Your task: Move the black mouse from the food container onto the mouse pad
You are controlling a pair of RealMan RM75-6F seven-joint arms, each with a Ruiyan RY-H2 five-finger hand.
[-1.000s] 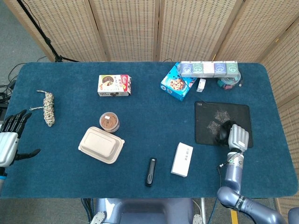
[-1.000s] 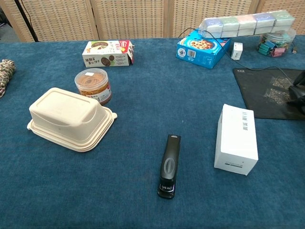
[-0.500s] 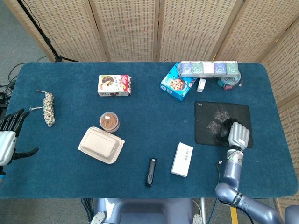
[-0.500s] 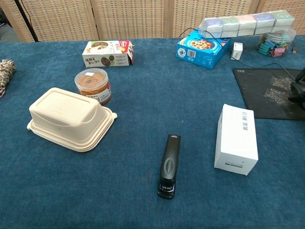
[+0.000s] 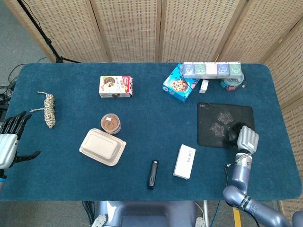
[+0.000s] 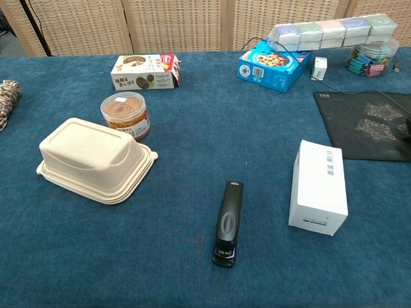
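Note:
The black mouse (image 5: 233, 134) lies on the near right corner of the black mouse pad (image 5: 218, 118), and my right hand (image 5: 247, 140) covers its right side with fingers curled over it. In the chest view only the mouse pad (image 6: 359, 125) shows at the right edge; the hand and mouse are cut off there. The beige food container (image 5: 102, 147) sits closed at the middle left, also seen as the container (image 6: 93, 159) in the chest view. My left hand (image 5: 10, 142) hovers off the table's left edge, fingers spread, holding nothing.
A white box (image 5: 184, 161) and a black stapler (image 5: 152, 174) lie near the front edge. A brown-lidded jar (image 5: 111, 124) stands beside the container. Snack boxes (image 5: 115, 86), a blue cookie box (image 5: 178, 85) and a rope bundle (image 5: 49, 109) sit further back.
My right hand has shifted right and slightly nearer along the mouse pad, and the mouse moved right with it, leaving the chest view. The left hand stayed put.

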